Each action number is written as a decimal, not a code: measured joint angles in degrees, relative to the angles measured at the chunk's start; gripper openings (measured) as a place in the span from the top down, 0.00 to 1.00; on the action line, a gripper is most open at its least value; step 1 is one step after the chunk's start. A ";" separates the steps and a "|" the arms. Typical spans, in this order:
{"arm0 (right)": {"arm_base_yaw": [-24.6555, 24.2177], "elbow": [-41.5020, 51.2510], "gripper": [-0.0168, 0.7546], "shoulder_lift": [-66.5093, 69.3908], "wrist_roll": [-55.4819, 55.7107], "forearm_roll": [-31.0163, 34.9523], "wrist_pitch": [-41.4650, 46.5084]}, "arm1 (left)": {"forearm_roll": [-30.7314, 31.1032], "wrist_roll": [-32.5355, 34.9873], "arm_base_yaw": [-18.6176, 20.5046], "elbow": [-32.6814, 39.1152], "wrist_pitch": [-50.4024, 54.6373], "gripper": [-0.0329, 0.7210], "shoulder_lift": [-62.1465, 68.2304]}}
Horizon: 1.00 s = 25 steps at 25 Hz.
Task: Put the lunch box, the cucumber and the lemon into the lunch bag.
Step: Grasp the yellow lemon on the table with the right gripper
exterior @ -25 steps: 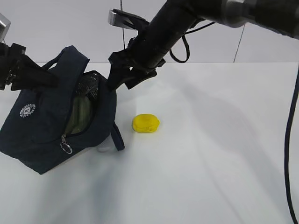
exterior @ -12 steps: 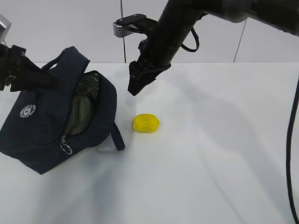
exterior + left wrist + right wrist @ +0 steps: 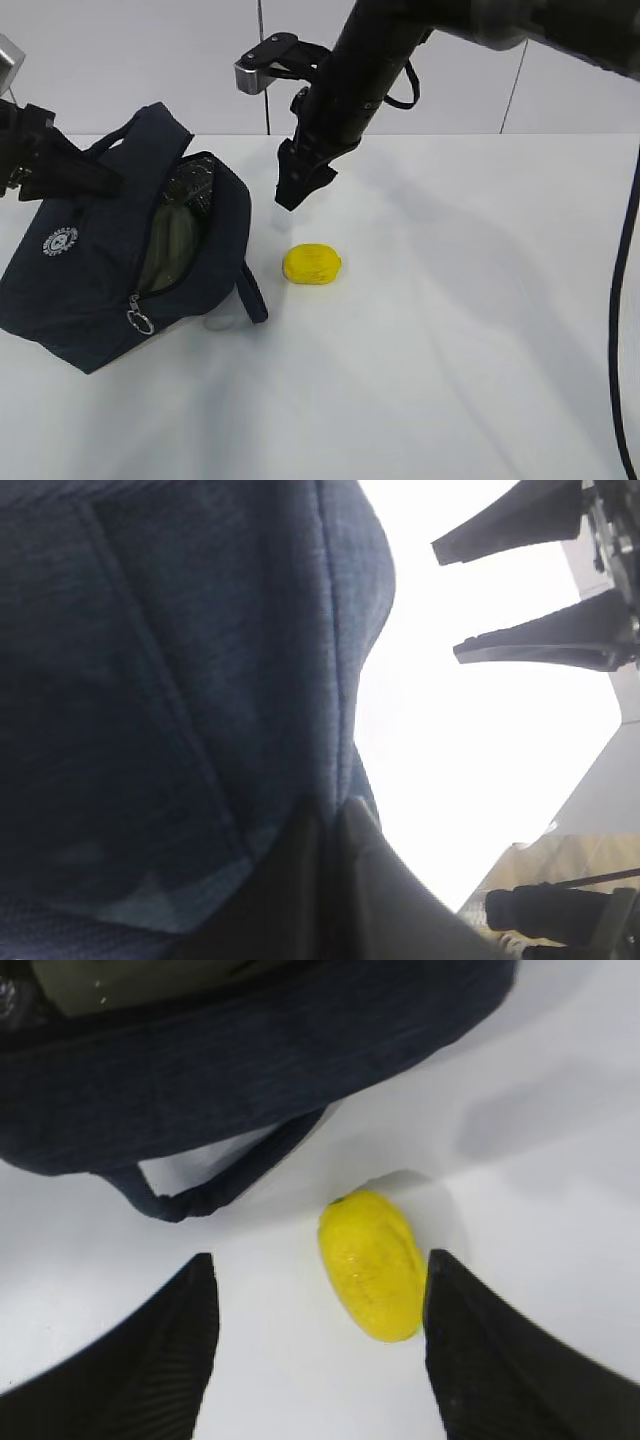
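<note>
White table [image 3: 450,330] carries everything. Lunch bag [image 3: 90,280] at 9 o'clock of scene, tilted, mouth unzipped toward centre; pale green shape inside, lunch box or cucumber, cannot tell which. Right gripper [image 3: 297,180] hangs above table at 12 o'clock of lemon, fingers spread wide, empty; wrist view shows lemon between black fingers [image 3: 170,1350], nearer right one, untouched. Left gripper [image 3: 60,170] clamped on bag's upper fabric, lifting it. Lemon [image 3: 313,265] on table, near bag's 3 o'clock side, beside loose handle loop [image 3: 215,1185].

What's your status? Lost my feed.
Right gripper open above lemon. Left gripper holds lunch bag's upper fabric. Lemon on table, nothing blocking.
</note>
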 joint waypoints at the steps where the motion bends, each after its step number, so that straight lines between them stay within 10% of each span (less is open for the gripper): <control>1: 0.22 0.00 0.36 0.00 -0.17 -0.12 -0.01 | 0.31 0.00 0.00 0.00 0.00 0.96 0.00; 25: 1.29 4.29 0.35 0.38 -1.44 -2.82 -0.01 | 2.15 0.00 0.00 0.00 -1.69 0.96 0.00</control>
